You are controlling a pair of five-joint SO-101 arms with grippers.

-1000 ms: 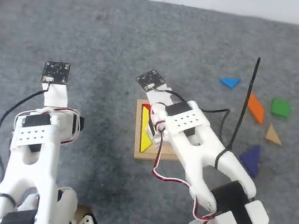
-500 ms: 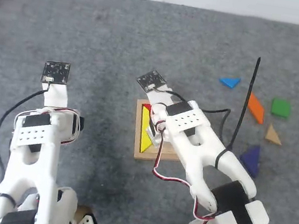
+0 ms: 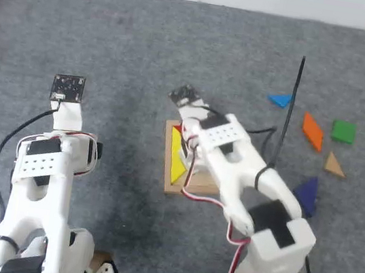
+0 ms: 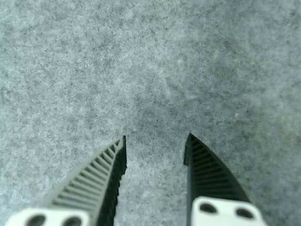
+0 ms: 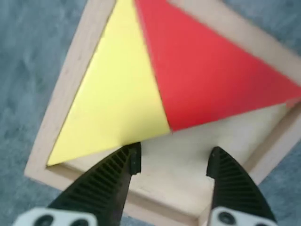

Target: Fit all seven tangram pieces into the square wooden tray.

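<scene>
In the high view the wooden tray (image 3: 166, 165) sits at the frame's centre on the grey tabletop (image 3: 115, 37). The right arm (image 3: 233, 165) reaches over it and covers most of it. A yellow triangle (image 3: 177, 164) and the tip of a red triangle (image 3: 177, 133) show along its left side. The five loose pieces all lie to the right of the tray: a blue triangle (image 3: 281, 100) at upper right, an orange parallelogram (image 3: 312, 130) with its long axis running from upper left to lower right, a green square (image 3: 343, 130) just beside it, a tan triangle (image 3: 333, 164) below them, and a purple triangle (image 3: 307, 193) close to the right arm's forearm. The left arm (image 3: 43, 171) stands at lower left, well apart from every piece, so the right arm is probably the one to fetch the next piece. In the left wrist view the left claw (image 4: 156, 141) is spread apart with nothing between its fingers, over bare tabletop. In the right wrist view the right claw (image 5: 174, 155) is also spread apart and empty. It hangs over the tray's bare floor, just off the corner where the yellow and red triangles meet edge to edge.
</scene>
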